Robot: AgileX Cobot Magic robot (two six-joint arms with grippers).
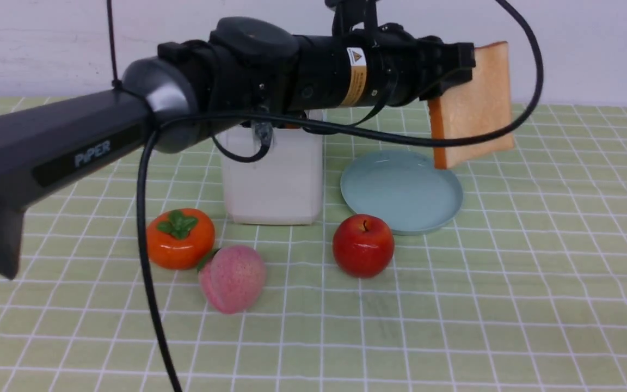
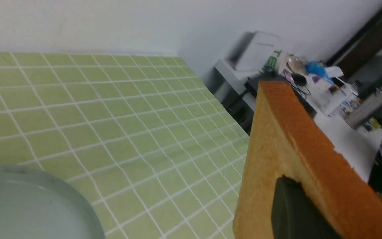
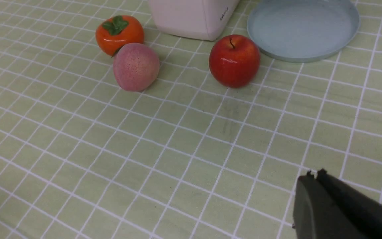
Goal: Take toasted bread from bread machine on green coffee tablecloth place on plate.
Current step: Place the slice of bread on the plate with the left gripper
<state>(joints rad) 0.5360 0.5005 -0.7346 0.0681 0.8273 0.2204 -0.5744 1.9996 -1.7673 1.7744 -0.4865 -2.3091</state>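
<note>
While the left gripper (image 1: 451, 76) clamps a toast slice (image 1: 477, 109) above the plate (image 1: 400, 190), we're at the carrying step (bare china waiting!), right gripper (image 3: 317, 179) closed; next, surely, tilt it flat, lower and release.

Open cloth is seen to the right of the plate (image 1: 400, 190), and a broad stretch of the green gridded tablecloth (image 1: 482, 326) is left free in front of the fruit. Passage low on the plate's near side is obstructed by the red apple (image 1: 363, 246), just beside its rim. The plate's left side is flanked by the white toaster (image 1: 272, 179), with a narrow strip of cloth left between them. The toaster's near side is partly barred by the persimmon (image 1: 180, 238) and the peach (image 1: 233, 279). Above the toaster, space is taken up by the left arm (image 1: 259, 71).
</note>
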